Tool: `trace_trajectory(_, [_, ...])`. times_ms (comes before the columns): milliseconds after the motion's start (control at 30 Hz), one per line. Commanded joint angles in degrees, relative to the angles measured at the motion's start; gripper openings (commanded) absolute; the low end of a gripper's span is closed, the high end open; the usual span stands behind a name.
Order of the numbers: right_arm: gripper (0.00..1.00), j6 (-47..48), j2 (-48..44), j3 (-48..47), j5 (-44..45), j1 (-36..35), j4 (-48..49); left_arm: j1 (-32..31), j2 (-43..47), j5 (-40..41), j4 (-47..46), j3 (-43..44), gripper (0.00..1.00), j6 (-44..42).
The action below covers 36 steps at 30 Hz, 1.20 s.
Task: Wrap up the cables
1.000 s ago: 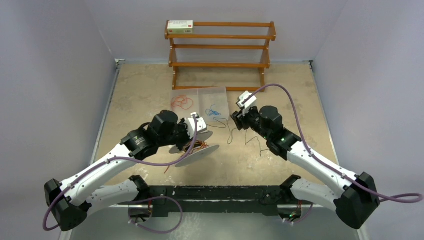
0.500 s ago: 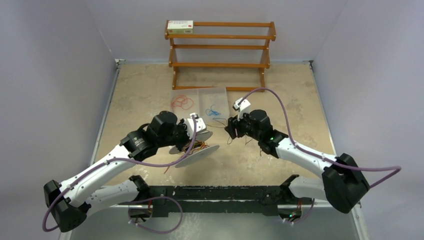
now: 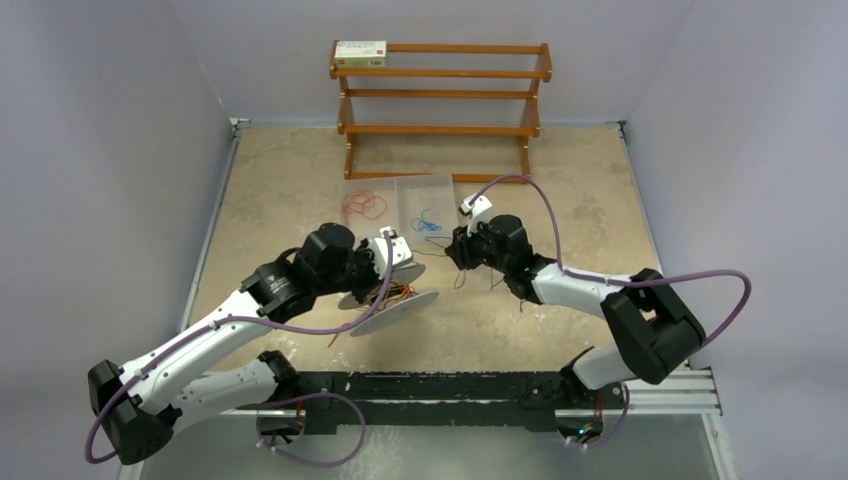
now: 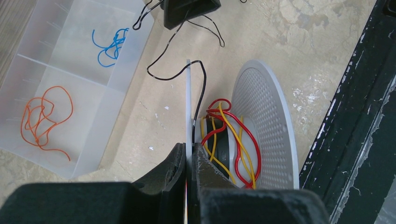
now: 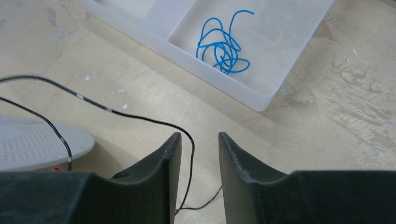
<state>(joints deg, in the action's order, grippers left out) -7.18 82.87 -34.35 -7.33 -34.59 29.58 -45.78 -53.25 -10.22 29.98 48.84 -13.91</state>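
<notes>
Currently the left gripper [image 4: 188,154] is clamped shut on the thin edge of one flange of the grey-white spool [image 4: 266,107], holding it with the flanges on edge, low in the centre of the left wrist view. In the top view the spool [image 3: 395,305] sits left of centre, tilted, at the tip of the left gripper [image 3: 395,255].

The red and yellow cables [image 4: 233,140] lie in loose loops around the spool core, between the two flanges. The black cable [image 4: 163,78] runs from the top of the held flange toward the upper centre of that view and continues onto the table [image 3: 300,180].

The right gripper [image 5: 197,136] is at the bottom centre of the right wrist view, jaws apart. The black cable [image 5: 109,111] passes through the gap between them; no finger is seen pressing on it. In the top view the right gripper [image 3: 455,250] is just right of the spool.

The clear tray [image 4: 84,46] lies in the upper left of the left wrist view. One compartment holds the blue cable [image 5: 222,46], another the orange cable [image 4: 44,116].

A wooden rack [image 3: 440,100] stands at the top centre of the top view.
</notes>
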Motion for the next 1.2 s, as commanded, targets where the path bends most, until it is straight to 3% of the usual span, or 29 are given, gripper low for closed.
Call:
trace_trajectory(0, [0.23,-1.6,0.6,-3.0,-2.3,0.4,7.1,0.2,2.2,-1.2,-5.9,0.3,0.0,1.7])
trace_trajectory(67, [0.05,-1.6,-0.3,-2.6,-2.0,0.6,6.8,0.2,2.5,-0.6,-5.9,0.2,0.0,1.8])
trace_trajectory(100, [0.0,-1.7,-1.1,-2.1,-1.3,0.7,6.6,0.2,2.6,-0.5,-5.9,0.2,0.0,1.8])
trace_trajectory(400, [0.0,-2.6,-19.7,5.1,10.0,0.7,3.6,0.2,2.5,0.9,-5.7,0.6,0.0,1.9])
trace_trajectory(633, [0.0,-5.4,-31.9,9.0,16.7,0.7,-3.0,0.2,3.6,8.1,-7.3,2.9,0.0,3.2])
trace_trajectory(767, [0.0,-6.8,-34.3,10.4,20.5,0.7,-5.2,0.2,6.5,11.5,-11.0,3.2,0.0,4.9])
trace_trajectory(1167, [0.0,-9.3,-33.5,11.5,23.3,0.7,-5.3,0.2,11.3,8.5,-14.7,4.7,0.0,9.7])
